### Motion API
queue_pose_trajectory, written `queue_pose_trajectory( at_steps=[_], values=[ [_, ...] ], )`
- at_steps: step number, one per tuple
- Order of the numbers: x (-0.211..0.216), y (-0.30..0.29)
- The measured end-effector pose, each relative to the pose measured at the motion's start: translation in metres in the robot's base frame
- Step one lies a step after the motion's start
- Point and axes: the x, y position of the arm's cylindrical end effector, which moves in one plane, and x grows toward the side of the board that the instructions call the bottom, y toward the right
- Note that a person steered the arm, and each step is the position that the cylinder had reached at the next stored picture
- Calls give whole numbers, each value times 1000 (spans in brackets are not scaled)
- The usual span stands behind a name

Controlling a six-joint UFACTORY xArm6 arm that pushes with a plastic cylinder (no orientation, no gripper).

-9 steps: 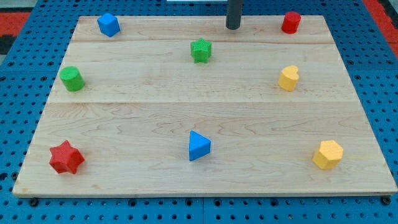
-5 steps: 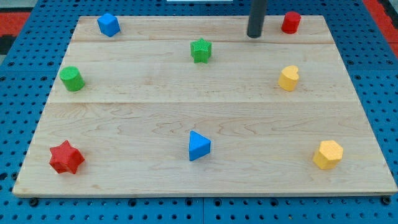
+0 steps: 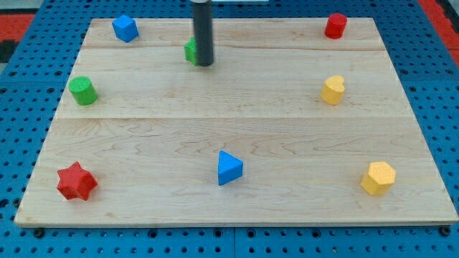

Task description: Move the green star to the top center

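Observation:
The green star (image 3: 190,51) lies near the view's top, left of centre, mostly hidden behind my rod; only its left part shows. My tip (image 3: 205,64) is against the star's right side, on the wooden board (image 3: 229,208).
A blue cube (image 3: 125,28) is at the top left and a red cylinder (image 3: 335,25) at the top right. A green cylinder (image 3: 83,91) is at the left, a yellow block (image 3: 332,90) at the right. A red star (image 3: 76,181), a blue triangle (image 3: 229,168) and a yellow hexagon (image 3: 378,178) lie along the bottom.
My rod swung from the top right of centre to the left and down. The green star has slid left and slightly up from where it lay.

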Motion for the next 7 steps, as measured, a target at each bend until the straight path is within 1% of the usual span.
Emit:
queue_pose_trajectory(
  at_steps=[1, 2, 3, 4, 5, 6, 7],
  values=[
    [40, -48],
    [6, -75],
    [-33, 25],
    [-56, 51],
    [-28, 66],
    [-82, 169],
    [-122, 191]
  ],
)
